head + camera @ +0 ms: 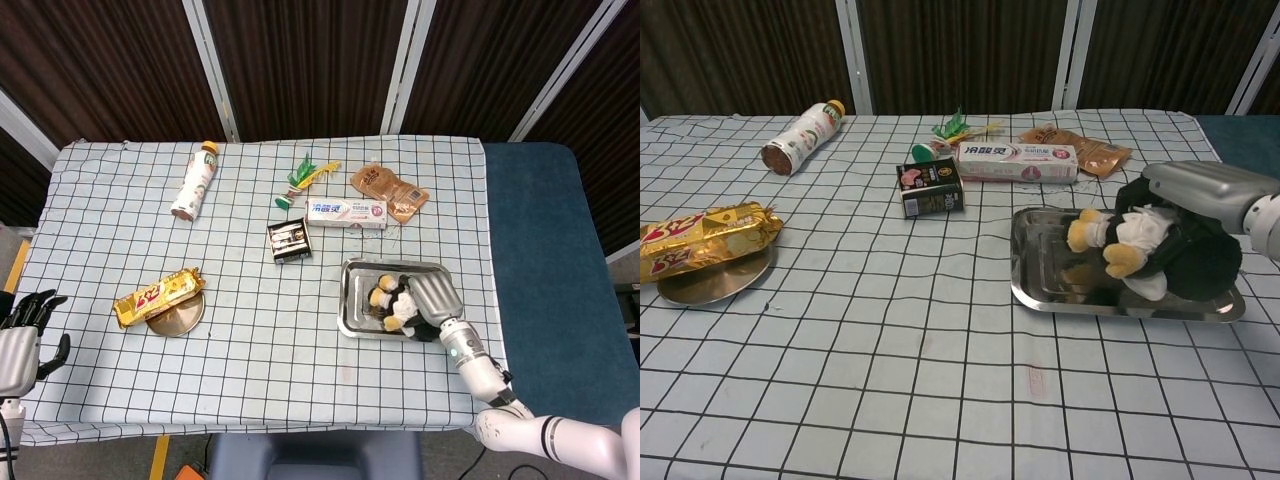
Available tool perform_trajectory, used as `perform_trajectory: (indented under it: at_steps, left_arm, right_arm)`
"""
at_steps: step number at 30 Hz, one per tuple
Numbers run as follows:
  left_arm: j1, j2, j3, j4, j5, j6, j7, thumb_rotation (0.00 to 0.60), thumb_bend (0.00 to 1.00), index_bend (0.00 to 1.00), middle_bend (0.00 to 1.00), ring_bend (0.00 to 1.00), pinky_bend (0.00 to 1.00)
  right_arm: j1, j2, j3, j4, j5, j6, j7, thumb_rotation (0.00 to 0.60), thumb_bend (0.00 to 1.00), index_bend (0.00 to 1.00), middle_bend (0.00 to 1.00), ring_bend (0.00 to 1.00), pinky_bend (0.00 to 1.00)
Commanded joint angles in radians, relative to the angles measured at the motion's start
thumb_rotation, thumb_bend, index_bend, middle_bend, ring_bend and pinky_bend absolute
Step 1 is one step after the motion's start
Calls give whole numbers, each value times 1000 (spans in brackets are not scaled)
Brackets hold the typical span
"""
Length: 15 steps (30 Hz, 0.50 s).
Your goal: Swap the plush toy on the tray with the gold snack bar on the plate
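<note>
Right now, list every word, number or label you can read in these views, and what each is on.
Nothing is fully legible.
Gold snack bar: large red characters, unreadable.
Toothpaste box: blue and red print, too blurred.
Small dark carton: label too small.
Bottle: label blurred.
Brown packets: print unreadable.

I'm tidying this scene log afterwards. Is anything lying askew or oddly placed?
Yes: the gold snack bar overhangs its small plate on both ends, and the bottle lies tipped on its side at the far left.
</note>
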Motion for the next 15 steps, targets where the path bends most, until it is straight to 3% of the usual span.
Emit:
perform_trajectory:
  at_steps: [1,6,15]
  left_arm:
    - [1,1,1,-1,3,1,0,600,499,209,137,98,284]
    - [0,3,5,-5,7,-2,3,600,499,209,140,98,284]
    - [3,11,-2,0,-11,-4,-4,600,500,215,151,98,284]
  right_arm:
    - [10,1,11,-49,-60,46,-15,600,245,841,727,733,619]
    - [90,-46,68,-53,-75,10,-48,600,245,841,727,733,620]
    - [277,-233,161,148,-42,-99,-75,600,245,849,730,745,630]
